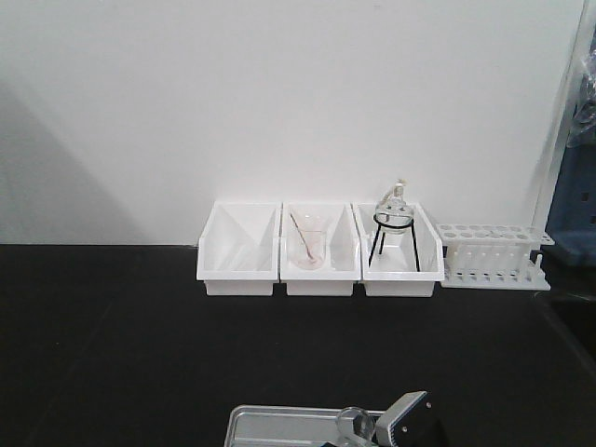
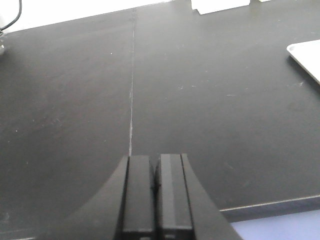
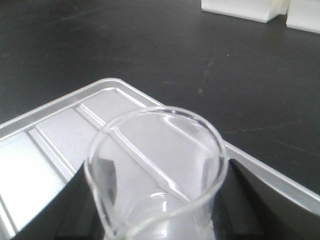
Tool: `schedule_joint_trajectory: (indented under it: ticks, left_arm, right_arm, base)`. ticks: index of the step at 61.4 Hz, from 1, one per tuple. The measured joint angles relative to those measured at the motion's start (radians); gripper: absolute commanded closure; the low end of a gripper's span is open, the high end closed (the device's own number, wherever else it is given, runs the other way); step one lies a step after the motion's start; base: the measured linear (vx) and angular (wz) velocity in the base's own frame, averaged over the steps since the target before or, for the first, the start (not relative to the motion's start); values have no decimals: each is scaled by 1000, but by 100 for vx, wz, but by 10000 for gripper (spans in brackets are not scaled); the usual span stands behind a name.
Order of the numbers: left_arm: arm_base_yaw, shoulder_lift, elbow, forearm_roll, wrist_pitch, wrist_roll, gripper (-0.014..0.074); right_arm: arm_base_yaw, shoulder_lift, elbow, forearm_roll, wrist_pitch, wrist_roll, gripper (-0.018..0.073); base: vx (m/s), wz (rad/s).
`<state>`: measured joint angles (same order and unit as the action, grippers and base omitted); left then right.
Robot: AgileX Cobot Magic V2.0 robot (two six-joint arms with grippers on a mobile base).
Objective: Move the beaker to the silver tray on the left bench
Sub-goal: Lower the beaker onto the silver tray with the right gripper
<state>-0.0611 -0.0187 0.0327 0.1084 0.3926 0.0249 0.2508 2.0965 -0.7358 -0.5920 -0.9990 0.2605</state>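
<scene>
The small clear glass beaker sits between the two black fingers of my right gripper, which is shut on it. It hangs over the silver tray; I cannot tell if it touches the tray. In the front view the beaker and right gripper show at the bottom edge over the silver tray on the black bench. My left gripper is shut and empty over bare black worktop; a corner of the tray shows at right.
Three white bins stand at the back: one holds a beaker with a rod, another a round flask on a black tripod. A white test-tube rack stands at the right. The bench's front edge is near my left gripper.
</scene>
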Motion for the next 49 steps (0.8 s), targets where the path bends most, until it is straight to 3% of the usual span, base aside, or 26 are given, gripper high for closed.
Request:
schedule_joint_trajectory:
  ticks: [19,28,34,49]
  left_arm:
    - [0,0,0,0,0,0,595]
    - [0,0,0,0,0,0,595]
    - [0,0,0,0,0,0,595]
    - [0,0,0,0,0,0,595]
  right_arm:
    - [0,0,0,0,15,0,35]
    - [0,0,0,1,15,-1,-81]
    - [0,0,0,6,14,-1,-111]
    - [0,-92,0,9,24,-1,-83]
  base:
    - [0,0]
    - [0,0]
    - [0,0]
    - [0,0]
